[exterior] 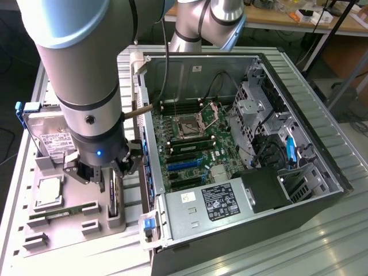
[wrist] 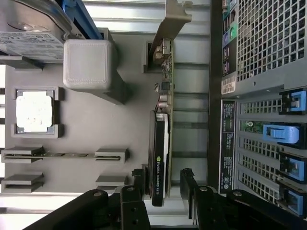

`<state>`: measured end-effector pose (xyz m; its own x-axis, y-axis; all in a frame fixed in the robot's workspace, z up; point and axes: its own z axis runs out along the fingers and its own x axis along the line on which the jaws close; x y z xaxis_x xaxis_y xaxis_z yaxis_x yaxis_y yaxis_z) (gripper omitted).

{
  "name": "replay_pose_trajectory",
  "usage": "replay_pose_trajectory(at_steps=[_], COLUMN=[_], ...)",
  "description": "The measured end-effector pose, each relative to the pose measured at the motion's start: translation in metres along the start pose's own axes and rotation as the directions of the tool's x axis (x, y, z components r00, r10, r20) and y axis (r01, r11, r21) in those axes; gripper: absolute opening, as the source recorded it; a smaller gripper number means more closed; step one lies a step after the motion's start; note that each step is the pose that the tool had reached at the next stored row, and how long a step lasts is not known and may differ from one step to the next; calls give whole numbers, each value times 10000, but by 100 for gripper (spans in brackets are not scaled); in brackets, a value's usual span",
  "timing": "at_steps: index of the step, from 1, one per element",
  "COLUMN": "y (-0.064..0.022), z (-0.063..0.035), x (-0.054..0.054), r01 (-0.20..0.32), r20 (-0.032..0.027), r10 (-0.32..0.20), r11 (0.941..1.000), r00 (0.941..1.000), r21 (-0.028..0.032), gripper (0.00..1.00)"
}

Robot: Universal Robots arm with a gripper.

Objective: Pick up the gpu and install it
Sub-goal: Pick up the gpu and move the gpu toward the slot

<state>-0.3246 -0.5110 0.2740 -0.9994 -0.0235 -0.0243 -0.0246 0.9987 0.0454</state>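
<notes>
The gpu [wrist: 159, 160] is a thin dark card with a black face. It stands on edge in a slot of the grey fixture tray [wrist: 124, 139], with its silver bracket [wrist: 171, 24] at the far end. In the exterior view the gpu [exterior: 113, 201] sits just left of the computer case. My gripper [wrist: 162, 186] hangs over the card's near end. It is open, one finger on each side of the card, with a gap showing on both sides. The exterior view shows my gripper [exterior: 110, 175] directly above the card, low over the tray.
On the tray [exterior: 75, 230] lie a silver hard drive [exterior: 54, 141], a processor [exterior: 49, 191] and a green memory stick [exterior: 57, 213]. The open computer case [exterior: 322, 149] lies close on the exterior view's right, its perforated wall [wrist: 268, 52] with blue clips beside the card.
</notes>
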Motion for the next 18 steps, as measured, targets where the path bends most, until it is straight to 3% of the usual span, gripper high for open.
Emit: replay_pose_trajectory(at_steps=[9, 15, 18], y=[-9, 111, 122], z=[199, 313, 334], x=[7, 11, 40], r01=[1, 3, -7], r20=[27, 72, 85], r10=[-1, -3, 7], r11=[10000, 10000, 10000], r00=[10000, 10000, 10000], r21=[0, 2, 2], gripper=[44, 44, 44])
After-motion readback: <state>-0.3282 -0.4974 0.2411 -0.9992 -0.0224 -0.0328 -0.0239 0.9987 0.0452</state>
